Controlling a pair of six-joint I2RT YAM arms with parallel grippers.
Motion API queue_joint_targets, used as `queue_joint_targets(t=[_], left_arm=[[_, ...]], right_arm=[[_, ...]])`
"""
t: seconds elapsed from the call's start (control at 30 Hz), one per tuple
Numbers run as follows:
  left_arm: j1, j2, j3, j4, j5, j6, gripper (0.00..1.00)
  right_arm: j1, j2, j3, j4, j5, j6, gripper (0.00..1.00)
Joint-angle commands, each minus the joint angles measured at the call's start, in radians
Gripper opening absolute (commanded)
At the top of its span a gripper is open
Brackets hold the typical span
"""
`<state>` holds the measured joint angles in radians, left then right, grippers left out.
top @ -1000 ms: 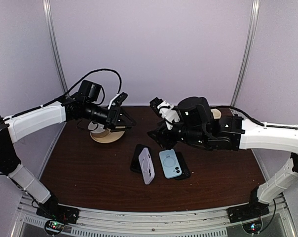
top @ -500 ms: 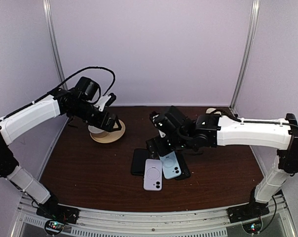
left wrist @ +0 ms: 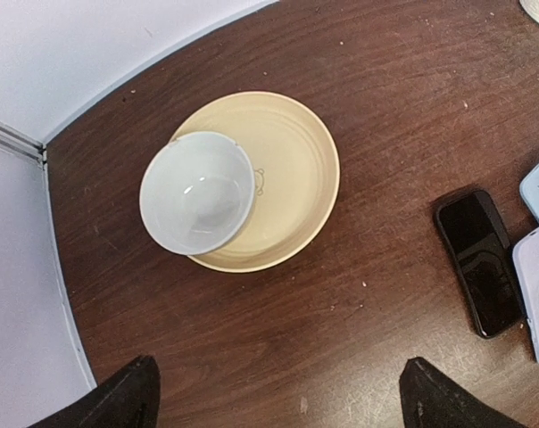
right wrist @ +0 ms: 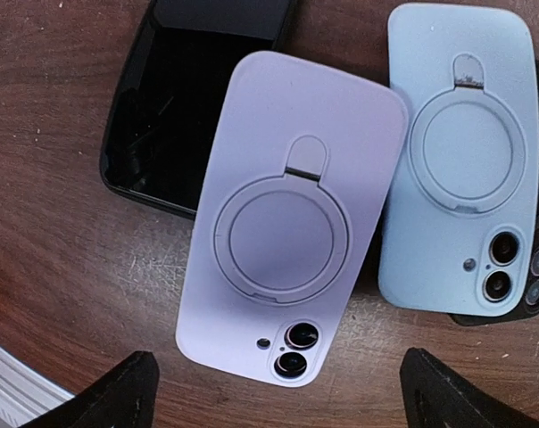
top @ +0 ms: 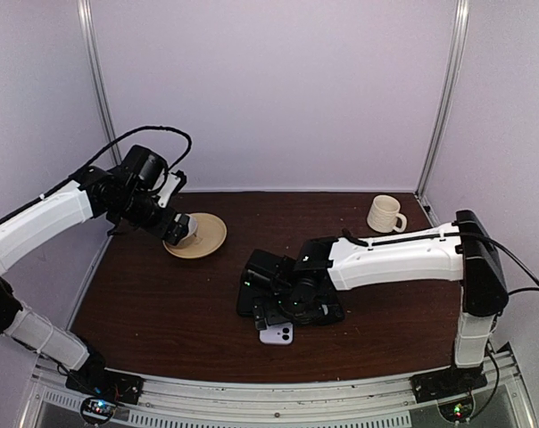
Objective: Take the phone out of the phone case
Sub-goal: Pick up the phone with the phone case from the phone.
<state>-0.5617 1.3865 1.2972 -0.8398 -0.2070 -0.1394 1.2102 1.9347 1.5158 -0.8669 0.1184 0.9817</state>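
- Two cases lie back-up near the middle of the desk's (top: pixel 162 294) front edge: a lilac phone case (right wrist: pixel 292 259), with lenses showing in its cutout, and a light blue case (right wrist: pixel 461 169) touching it.
- The lilac phone case overlaps a bare black phone (right wrist: pixel 185 116).
- The right gripper (right wrist: pixel 283 401) hangs over them, jaws wide, holding nothing.
- The left gripper (left wrist: pixel 278 401), equally wide and empty, hangs above the bowl (left wrist: pixel 198 192) on its plate (left wrist: pixel 292 169) near the far left corner.
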Motion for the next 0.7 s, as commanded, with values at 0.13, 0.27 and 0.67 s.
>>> queue_joint_targets(t=[0.13, 0.27, 0.67], left_arm=[[0.003, -0.067, -0.022, 0.014, -0.027, 0.020, 0.98], [0.003, -0.082, -0.029, 0.016, -0.019, 0.020, 0.97], [0.003, -0.103, -0.036, 0.015, -0.011, 0.021, 0.98]], right_arm=[[0.010, 0.091, 0.053, 0.009, -0.075, 0.119, 0.99], [0.009, 0.145, 0.085, -0.005, -0.077, 0.124, 0.99], [0.004, 0.272, 0.192, -0.074, -0.035, 0.114, 0.99]])
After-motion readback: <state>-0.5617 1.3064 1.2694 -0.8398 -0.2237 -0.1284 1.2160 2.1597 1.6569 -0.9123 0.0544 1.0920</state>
